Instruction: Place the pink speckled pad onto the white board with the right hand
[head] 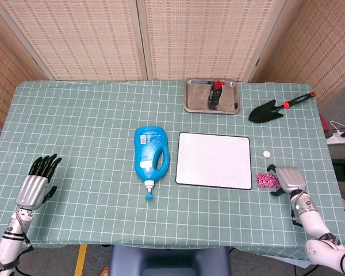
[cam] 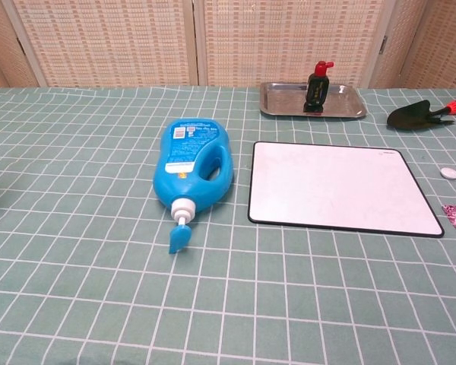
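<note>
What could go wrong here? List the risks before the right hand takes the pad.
The pink speckled pad lies flat on the tablecloth, so the right hand beside it may slide it rather than lift it. The small white disc lies close by and could be knocked.

On the bench [head: 92,115], the board [head: 213,160] lay flat near the middle, with the detergent bottle [head: 151,154] on its side just to its left, nozzle toward the near edge. Behind the board sat a tray [head: 194,98] holding a small bottle [head: 214,95]. A trowel [head: 270,108] lay to the right of the tray. A small disc [head: 267,153] rested just right of the board, and nearer the front edge the pad [head: 267,180] lay beside the board's right near corner. The right hand [head: 288,180] sat just right of the pad, fingertips at its edge. The left hand [head: 35,184] rested far left, near the front edge.
</note>
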You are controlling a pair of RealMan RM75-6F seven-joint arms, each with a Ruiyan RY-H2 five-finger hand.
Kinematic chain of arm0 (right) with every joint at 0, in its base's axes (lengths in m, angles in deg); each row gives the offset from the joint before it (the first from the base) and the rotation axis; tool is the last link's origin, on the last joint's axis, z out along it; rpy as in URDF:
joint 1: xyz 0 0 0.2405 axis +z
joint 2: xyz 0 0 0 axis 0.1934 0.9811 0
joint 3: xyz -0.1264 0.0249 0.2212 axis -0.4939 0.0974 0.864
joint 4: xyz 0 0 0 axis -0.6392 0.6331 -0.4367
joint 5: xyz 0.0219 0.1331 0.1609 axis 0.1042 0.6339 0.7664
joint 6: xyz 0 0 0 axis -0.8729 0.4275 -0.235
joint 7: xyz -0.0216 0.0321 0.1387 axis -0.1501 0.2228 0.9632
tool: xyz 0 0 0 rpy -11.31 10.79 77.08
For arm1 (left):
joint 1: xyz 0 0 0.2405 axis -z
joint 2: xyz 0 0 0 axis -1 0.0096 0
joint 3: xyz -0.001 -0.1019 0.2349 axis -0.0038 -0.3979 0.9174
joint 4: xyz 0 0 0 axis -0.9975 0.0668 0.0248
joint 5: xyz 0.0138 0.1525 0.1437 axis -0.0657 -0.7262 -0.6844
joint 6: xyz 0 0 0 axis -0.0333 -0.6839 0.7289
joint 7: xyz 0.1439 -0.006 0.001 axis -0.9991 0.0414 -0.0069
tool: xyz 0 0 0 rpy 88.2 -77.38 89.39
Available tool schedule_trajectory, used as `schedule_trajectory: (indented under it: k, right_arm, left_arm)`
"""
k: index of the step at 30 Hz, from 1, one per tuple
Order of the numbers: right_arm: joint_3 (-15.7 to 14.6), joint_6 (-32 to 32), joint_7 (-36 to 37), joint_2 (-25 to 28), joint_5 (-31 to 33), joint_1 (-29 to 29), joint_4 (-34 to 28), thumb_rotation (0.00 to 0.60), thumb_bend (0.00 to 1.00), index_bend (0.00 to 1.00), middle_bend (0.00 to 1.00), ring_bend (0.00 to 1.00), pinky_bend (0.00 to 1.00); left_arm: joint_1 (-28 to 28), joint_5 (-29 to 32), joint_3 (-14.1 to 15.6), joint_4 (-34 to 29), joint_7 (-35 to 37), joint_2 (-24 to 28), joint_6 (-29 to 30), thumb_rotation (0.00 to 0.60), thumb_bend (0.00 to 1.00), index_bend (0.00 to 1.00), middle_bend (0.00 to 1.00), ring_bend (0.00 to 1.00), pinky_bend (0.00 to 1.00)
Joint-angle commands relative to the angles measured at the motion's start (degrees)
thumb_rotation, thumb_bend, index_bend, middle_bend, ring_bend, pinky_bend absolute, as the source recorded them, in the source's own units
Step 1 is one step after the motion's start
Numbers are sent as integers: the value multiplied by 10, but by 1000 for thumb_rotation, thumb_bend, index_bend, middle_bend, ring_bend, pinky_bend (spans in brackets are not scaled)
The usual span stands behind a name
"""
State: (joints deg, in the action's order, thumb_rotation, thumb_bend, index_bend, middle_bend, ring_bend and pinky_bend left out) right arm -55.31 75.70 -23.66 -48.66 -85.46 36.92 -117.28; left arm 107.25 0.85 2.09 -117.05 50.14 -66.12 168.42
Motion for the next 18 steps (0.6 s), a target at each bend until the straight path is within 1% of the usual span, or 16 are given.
schedule_trajectory:
  k: [1, 5, 11, 18]
  right_arm:
    - [0, -2, 1, 0, 2, 2, 1, 600, 120, 317, 941, 973, 1000]
    - [1, -7, 5, 3, 5, 4, -1, 600, 171, 315, 942, 972, 1000]
    - [-1, -18, 5, 1, 9, 10, 6, 600, 214, 320, 942, 972, 1000]
    - [-3, -25, 4, -3, 14, 14, 12, 600, 232, 332, 941, 972, 1000]
  left_arm:
    - [1, -1, 0, 0, 1, 0, 0, 600, 278, 0, 0, 0, 0]
    - [1, -1, 2, -1, 3, 1, -4, 600, 278, 0, 0, 0, 0]
    - [2, 0, 2, -1, 3, 1, -7, 600, 278, 0, 0, 0, 0]
    - [3, 1, 1, -2, 5, 1, -10, 600, 278, 0, 0, 0, 0]
